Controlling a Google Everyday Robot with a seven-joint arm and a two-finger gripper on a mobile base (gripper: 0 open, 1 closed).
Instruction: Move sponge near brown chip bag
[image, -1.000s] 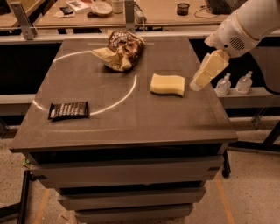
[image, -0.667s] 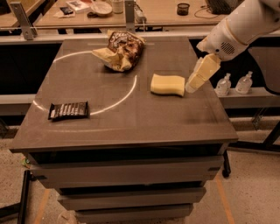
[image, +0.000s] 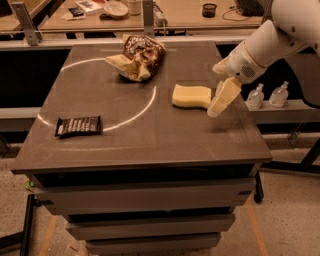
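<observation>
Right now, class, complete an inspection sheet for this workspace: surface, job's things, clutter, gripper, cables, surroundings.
Surface: dark grey tabletop with a pale curved line across it.
Job's things: pale yellow wavy-edged foam sponge lies flat right of centre; crumpled brown chip bag sits at the back, apart from it.
Clutter: flat dark rectangular bar wrapper near the left edge.
Gripper: cream gripper hangs just right of the sponge, angled down.
Cables: dark cord on the back bench.
Surroundings: two clear bottles on a shelf to the right.

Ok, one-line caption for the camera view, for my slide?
Hand low beside the sponge on the table; chip bag sits apart toward the far edge, dark bar near the front.
</observation>
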